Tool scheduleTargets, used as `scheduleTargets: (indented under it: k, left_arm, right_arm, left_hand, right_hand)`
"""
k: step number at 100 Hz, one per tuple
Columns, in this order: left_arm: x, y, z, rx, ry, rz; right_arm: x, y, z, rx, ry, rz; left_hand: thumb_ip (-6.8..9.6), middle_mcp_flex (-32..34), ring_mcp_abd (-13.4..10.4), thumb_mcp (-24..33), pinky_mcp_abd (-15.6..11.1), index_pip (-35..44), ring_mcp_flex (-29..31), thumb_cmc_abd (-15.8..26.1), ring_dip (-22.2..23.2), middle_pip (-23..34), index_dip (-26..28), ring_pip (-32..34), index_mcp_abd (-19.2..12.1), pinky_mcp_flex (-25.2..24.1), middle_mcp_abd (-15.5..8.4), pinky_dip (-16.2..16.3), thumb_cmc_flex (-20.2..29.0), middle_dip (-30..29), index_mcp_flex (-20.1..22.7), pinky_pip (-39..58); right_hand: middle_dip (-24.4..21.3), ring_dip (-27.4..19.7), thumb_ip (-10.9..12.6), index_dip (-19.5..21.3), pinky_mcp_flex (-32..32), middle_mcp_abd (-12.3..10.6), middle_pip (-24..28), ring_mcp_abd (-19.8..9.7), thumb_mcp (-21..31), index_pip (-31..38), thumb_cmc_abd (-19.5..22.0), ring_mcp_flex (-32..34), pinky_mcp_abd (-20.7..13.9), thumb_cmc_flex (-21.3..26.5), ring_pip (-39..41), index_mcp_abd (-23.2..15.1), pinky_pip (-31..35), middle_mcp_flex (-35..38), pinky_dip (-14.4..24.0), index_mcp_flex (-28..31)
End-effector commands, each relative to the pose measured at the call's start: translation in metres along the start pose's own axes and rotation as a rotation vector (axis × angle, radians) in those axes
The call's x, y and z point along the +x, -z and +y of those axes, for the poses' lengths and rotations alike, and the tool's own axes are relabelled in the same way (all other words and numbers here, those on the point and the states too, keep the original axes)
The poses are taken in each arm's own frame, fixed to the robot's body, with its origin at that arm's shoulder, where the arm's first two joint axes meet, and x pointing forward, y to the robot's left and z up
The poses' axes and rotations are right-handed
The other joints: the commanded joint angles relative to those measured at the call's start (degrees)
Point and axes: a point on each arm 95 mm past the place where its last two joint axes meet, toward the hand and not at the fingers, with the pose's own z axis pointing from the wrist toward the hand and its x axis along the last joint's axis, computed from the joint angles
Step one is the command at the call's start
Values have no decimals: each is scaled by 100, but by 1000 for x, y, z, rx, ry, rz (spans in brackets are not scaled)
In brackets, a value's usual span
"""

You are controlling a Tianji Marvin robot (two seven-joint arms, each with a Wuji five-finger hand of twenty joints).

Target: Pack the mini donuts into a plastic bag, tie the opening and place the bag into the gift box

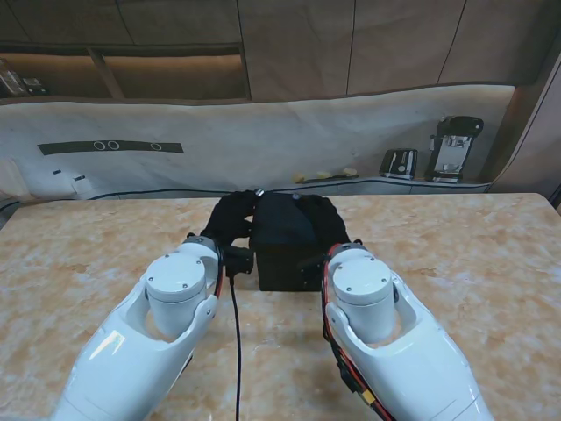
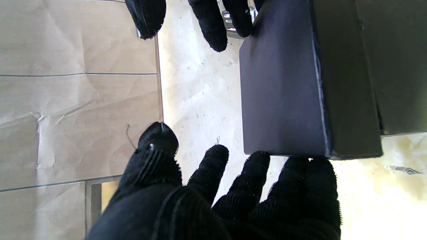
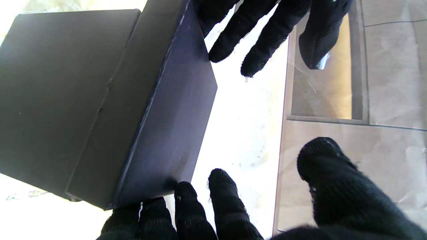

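**Both hands flanking the closed black gift box**

I am looking down at a marble-patterned bench. The black gift box is sitting at its middle, just beyond my wrists, with its lid on. My left hand is resting beside the box's left face and my right hand beside its right face, both in black knit gloves.

In the wrist views my left fingers are spread apart, the outermost ones touching a corner of the box. My right fingers are likewise splayed, brushing the box edge. Neither hand is gripping anything.

I am seeing no donuts and no plastic bag; I judge they may be inside the box, but cannot tell.

To do this step well, I am judging that both palms should be pressing evenly on opposite faces, keeping the box square and level.
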Motion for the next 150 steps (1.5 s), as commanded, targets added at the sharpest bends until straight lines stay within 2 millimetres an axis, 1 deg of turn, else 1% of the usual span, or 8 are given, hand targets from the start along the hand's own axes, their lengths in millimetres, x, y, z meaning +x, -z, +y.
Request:
scheduleTargets:
  k: [1,35,48,62,88,102,117,150]
  left_arm:
    - [4,4,9,-35,11,9]
    - [-3,4,9,-44,-3,-19]
    - [-5,3,9,-50,-11,-29]
    - [-8,3,9,-57,-26,-38]
    - [-10,0,7,-66,-28,-38]
    - [-8,-3,5,-72,-36,-25]
    - [-4,-6,5,-75,-39,-20]
    - [-7,-10,6,-78,-42,-40]
  right_arm:
    - [3,3,-13,52,-11,1]
    - [1,3,-15,55,5,-15]
    - [1,2,-15,52,9,-19]
    - [0,1,-14,48,12,-22]
    - [1,-1,-12,40,18,-16]
    - [2,-3,-11,35,19,-13]
    - [2,-5,-9,28,19,-13]
    - [-3,-9,-7,24,29,-37]
  left_hand:
    - [102,280,-241,-42,-351,111,303,144,125,303,-7,465,-116,-13,-216,27,36,133,187,4]
    - [105,173,-344,-48,-419,95,184,156,93,234,4,334,-152,-208,-302,-138,-29,117,245,-319]
    - [109,194,-385,-54,-119,97,182,127,75,198,29,251,-230,-287,-319,-355,-79,111,305,-733]
    - [110,166,-457,-57,-59,77,117,123,51,142,47,126,-312,-335,-382,-519,-108,104,356,-1050]
    - [113,89,-607,-55,-158,28,-7,154,24,72,71,-87,-388,-433,-477,-679,-177,93,337,-1545]
    - [105,77,-697,-69,-217,25,-49,229,28,49,91,-161,-424,-371,-558,-656,-175,90,320,-1988]
    - [108,71,-714,-61,-215,20,-48,242,39,46,101,-210,-425,-34,-561,-403,-182,84,312,-2879]
    - [107,21,-735,-65,-185,25,-73,244,39,36,104,-236,-425,-77,-594,-204,-183,76,287,-2997]
  right_hand:
    - [105,28,-80,-42,46,-121,146,-326,-139,102,-52,290,-20,44,380,-148,315,148,205,-25]
    - [87,-23,-61,-52,-51,-182,110,-399,-164,66,-69,280,-16,86,277,-204,403,175,334,25]
    - [91,-32,-58,-52,-102,-198,117,-424,-185,57,-56,272,-23,89,236,-228,438,177,391,35]
    - [99,-30,-54,-49,-130,-219,132,-440,-202,52,-58,279,-36,98,200,-253,477,177,450,47]
    - [172,-9,-53,-32,-153,-246,285,-463,-208,53,-43,278,-46,85,163,-311,514,188,543,74]
    - [172,-3,-52,-25,-125,-242,288,-429,-207,59,-43,278,-28,82,160,-322,531,187,568,94]
    - [170,-1,-52,-22,-132,-249,289,-448,-202,51,-43,280,-33,81,160,-336,537,187,590,93]
    - [162,-8,-47,-14,-213,-283,277,-462,-207,43,-55,260,0,96,123,-364,526,183,629,126]
